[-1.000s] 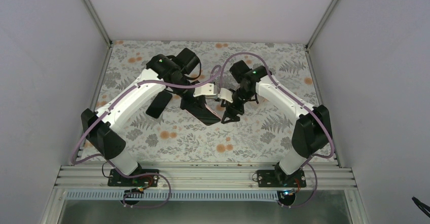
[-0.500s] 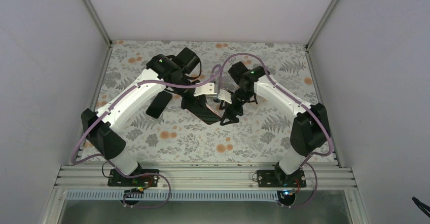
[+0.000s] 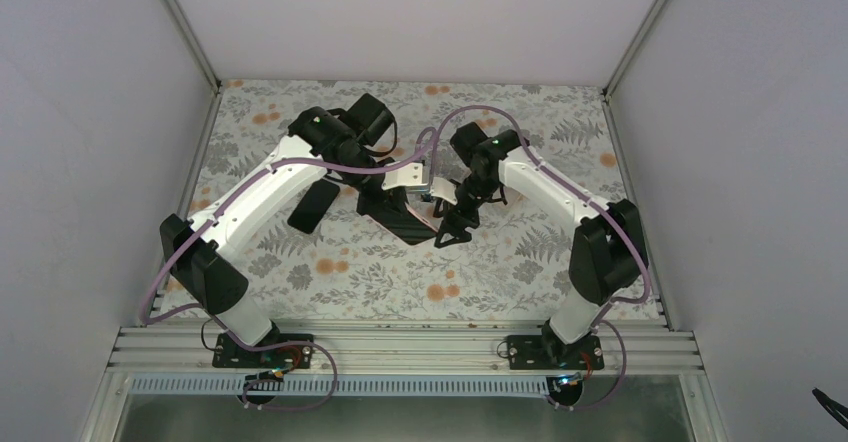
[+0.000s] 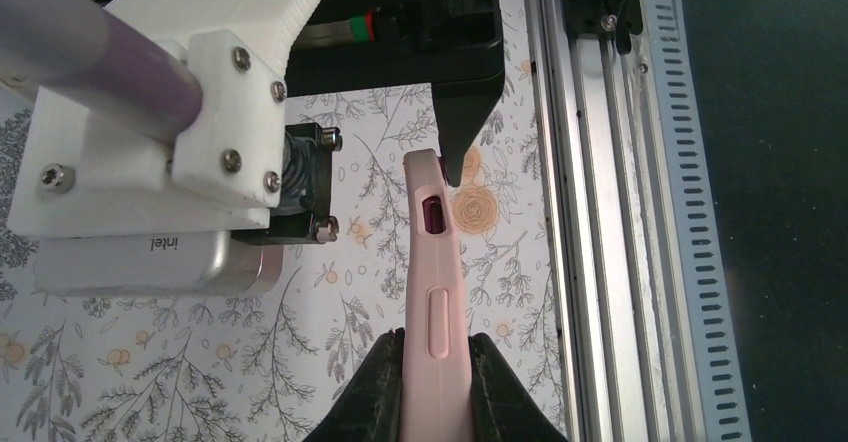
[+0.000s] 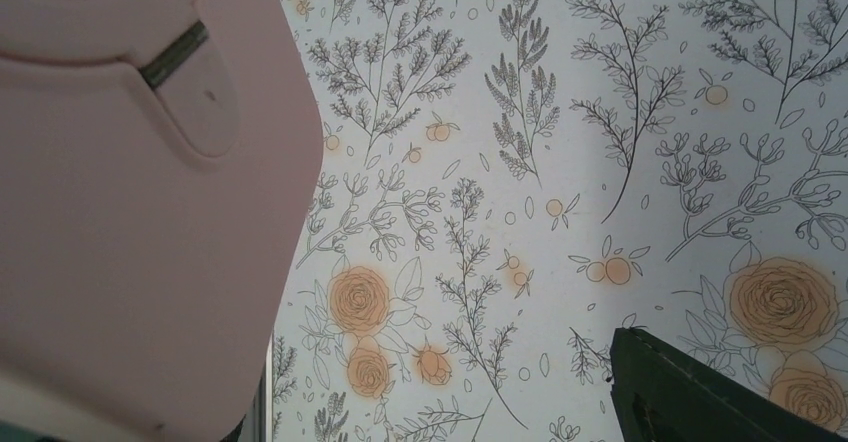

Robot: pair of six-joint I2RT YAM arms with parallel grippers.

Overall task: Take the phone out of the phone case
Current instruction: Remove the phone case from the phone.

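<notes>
Left gripper (image 4: 437, 360) jaws clamped on the pink phone case (image 4: 435, 262) edge, right gripper (image 3: 452, 230) jaws spread wide w/ one tip by its end.

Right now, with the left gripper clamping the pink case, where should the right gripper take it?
Probably the free end of the pink case, pinching across its thin edge from beyond that end; the left gripper holds the other end.

Matt pink phone case (image 4: 436, 292), probably silicone; smooth floral table cover (image 5: 560, 162); metal rail (image 4: 590, 212)
</notes>
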